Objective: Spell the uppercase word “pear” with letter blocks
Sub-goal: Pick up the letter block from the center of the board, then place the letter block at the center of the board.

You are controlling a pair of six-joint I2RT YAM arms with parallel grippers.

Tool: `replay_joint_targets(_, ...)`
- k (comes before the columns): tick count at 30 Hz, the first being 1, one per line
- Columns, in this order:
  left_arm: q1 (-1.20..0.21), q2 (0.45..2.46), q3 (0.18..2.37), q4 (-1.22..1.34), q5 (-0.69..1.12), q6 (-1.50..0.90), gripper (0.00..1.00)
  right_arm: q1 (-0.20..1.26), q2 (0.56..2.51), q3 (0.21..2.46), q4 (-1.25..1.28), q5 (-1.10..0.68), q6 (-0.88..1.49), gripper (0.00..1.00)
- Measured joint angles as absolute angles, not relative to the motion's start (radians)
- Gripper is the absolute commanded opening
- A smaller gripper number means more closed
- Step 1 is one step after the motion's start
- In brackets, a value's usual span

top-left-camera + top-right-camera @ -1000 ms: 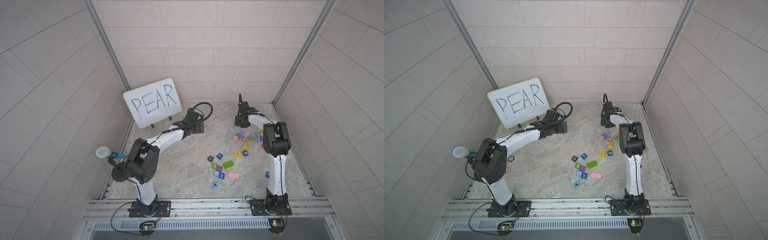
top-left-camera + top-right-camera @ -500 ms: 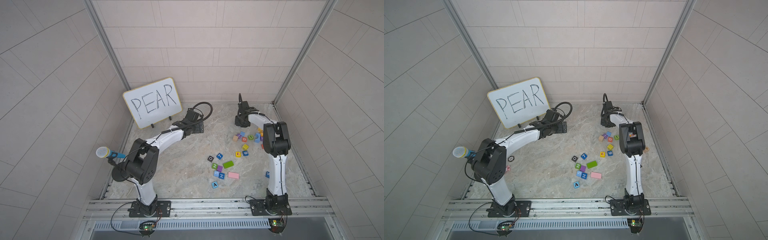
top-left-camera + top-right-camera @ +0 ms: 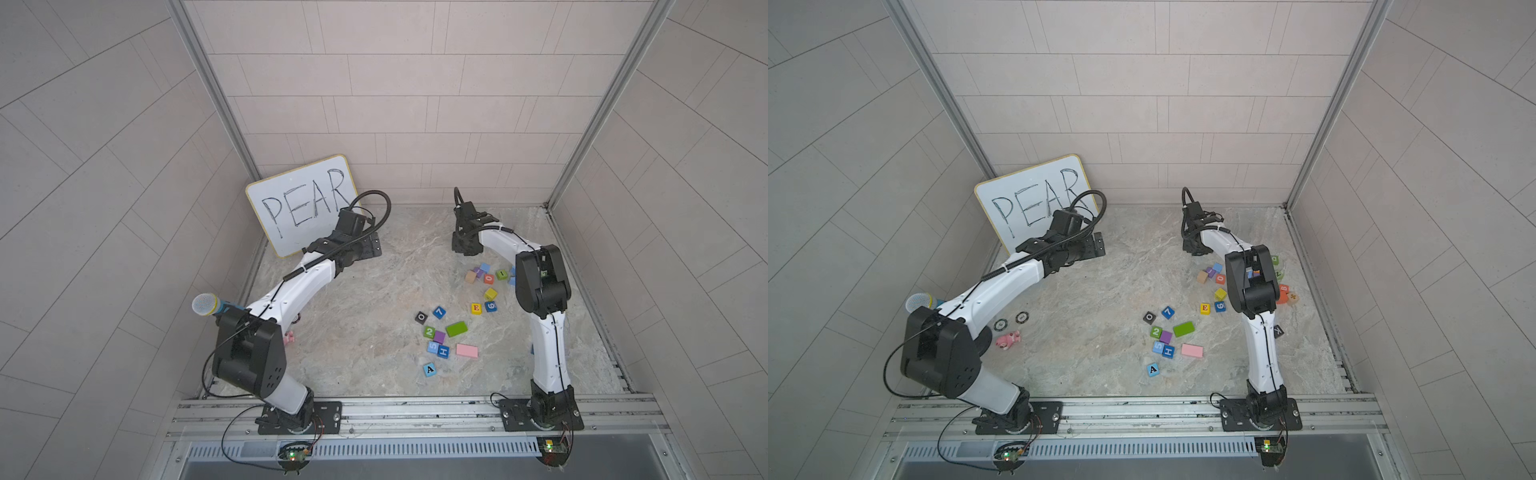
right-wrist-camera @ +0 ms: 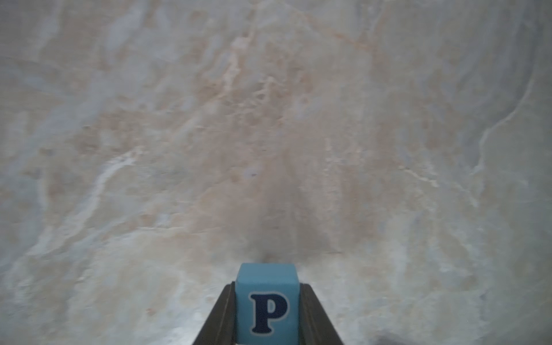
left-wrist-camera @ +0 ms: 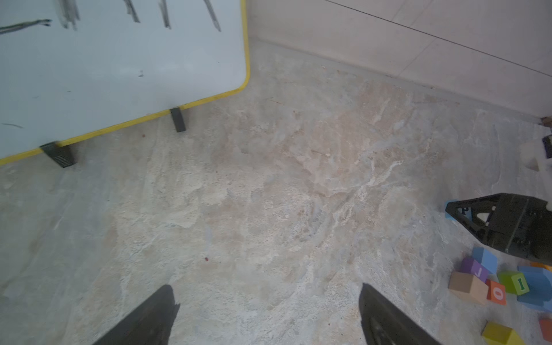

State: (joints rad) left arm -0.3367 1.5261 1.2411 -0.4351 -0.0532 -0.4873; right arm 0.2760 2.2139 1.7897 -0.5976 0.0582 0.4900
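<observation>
Blue P block (image 4: 266, 301), bottom centre, sits clamped in right gripper (image 4: 267, 285), probably to start the word; left gripper (image 5: 267, 288) gapes.

The right gripper (image 3: 465, 248) points down at the stone table (image 3: 353, 332). A small bunch of coloured blocks (image 3: 489, 278) sits near its fingers. The yellow E block (image 3: 476, 308) lies farther from them, and the blue A block (image 3: 429, 369) farthest. The left gripper (image 3: 371, 249) is by the whiteboard (image 3: 291, 216), its fingers well apart from every block.
</observation>
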Motion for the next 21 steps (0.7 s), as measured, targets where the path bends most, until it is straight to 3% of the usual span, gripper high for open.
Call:
replay_joint_targets(11, -0.168, 1.444, 1.114, -0.480, 0.026, -0.577, 1.00, 0.604, 2.234, 1.993, -0.585, 0.061, 0.663, 0.29)
replay_joint_targets(21, -0.084, 1.303, 0.976, -0.466, 0.035, -0.634, 1.00, 0.809, 2.431, 2.177, -0.553, 0.061, 0.833, 0.27)
